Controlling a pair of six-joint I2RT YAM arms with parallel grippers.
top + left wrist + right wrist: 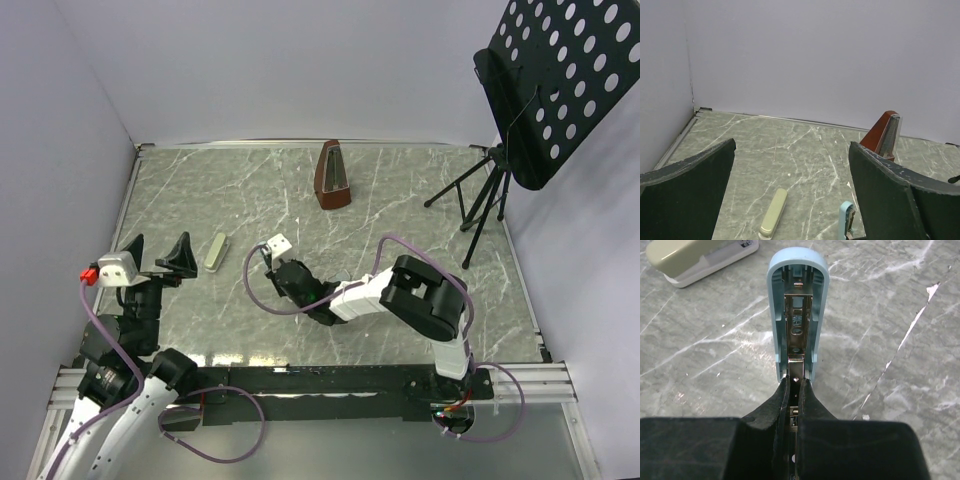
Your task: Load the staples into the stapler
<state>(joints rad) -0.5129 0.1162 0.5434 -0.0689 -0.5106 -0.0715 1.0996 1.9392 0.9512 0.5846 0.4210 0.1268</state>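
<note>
Overhead, the table (pixel 420 210) is a flat slab printed like grey marble with thin white veins. It is edged in pale metal rail and closed in by plain matte lavender-white walls (pixel 300 70) at the left and the back.

In the upper right of that view stands a black music stand (pixel 560 80), its tilted desk a sheet pierced with round holes, set on thin tripod legs. Near the back edge at centre is a reddish-brown metronome (pixel 333 177), a tapering pyramid with a glossy case.

Left of centre a cream stapler (pixel 215 251) lies flat. It is long, round-ended smooth plastic over a white base, and it lies apart from both arms.

The left gripper (pixel 157 257) hovers high in the lower left with its broad black fingers (pixel 690 190) spread wide around nothing.

The right gripper (pixel 795 386) sits mid-frame, its dark, slightly grainy jaws pinched together on the near end of the light-blue stapler (pixel 774 315), which lies just right of the cream one. The blue stapler is hinged open, and the wrist view looks into its glossy rounded shell. Inside, a bright metal channel (pixel 797 320) with punched slots runs down the middle toward the jaws.

Whether any staples sit in that channel I cannot tell.
</note>
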